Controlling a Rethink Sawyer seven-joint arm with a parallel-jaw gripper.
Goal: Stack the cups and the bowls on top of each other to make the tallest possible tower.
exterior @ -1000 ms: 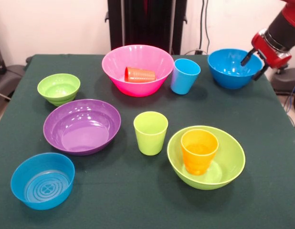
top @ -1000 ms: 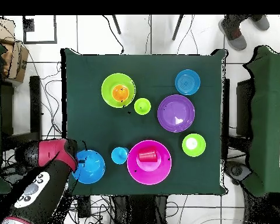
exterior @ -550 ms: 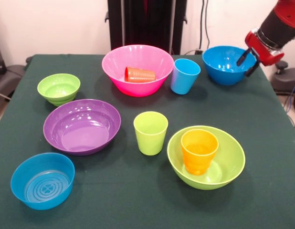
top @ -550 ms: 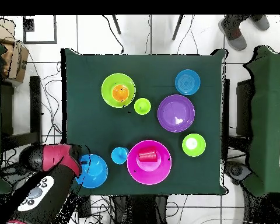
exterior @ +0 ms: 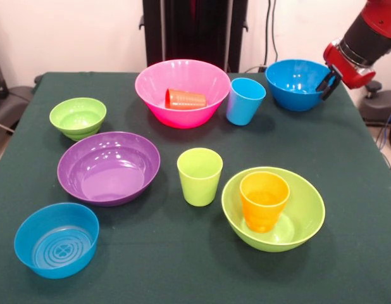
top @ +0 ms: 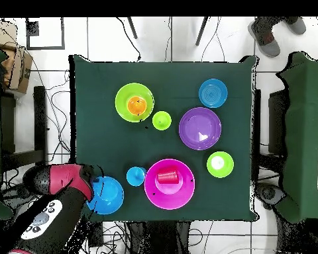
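Gripper (exterior: 326, 81) clamped on the rim of the large blue bowl (exterior: 295, 85), at the side of the bowl nearest the arm, fingers pinching the wall from inside and out. Sits at the table's (exterior: 347, 164) far right corner in the front view; in the overhead view, near the lower left corner of the table, just beside the light blue cup (exterior: 245, 101).

Coming move judged to turn on one relation — large lime green bowl (exterior: 306, 215) with the orange cup (exterior: 264, 199) standing upright inside it lies toward the camera from the gripper in the front view and a little to the picture's left, well apart, with open cloth between. No long axis to mind: round bowl, round target, mouth up on both. Only one arm to do it.

Counted: four cups — orange, light blue, lime green cup (exterior: 199, 176) upright near the middle, red cup (exterior: 186, 99) on its side inside the large pink bowl (exterior: 151, 95). Six bowls: large blue, large lime green, large pink, large purple bowl (exterior: 108, 168), small lime green bowl (exterior: 78, 118), small blue bowl (exterior: 56, 239) with a ringed base.
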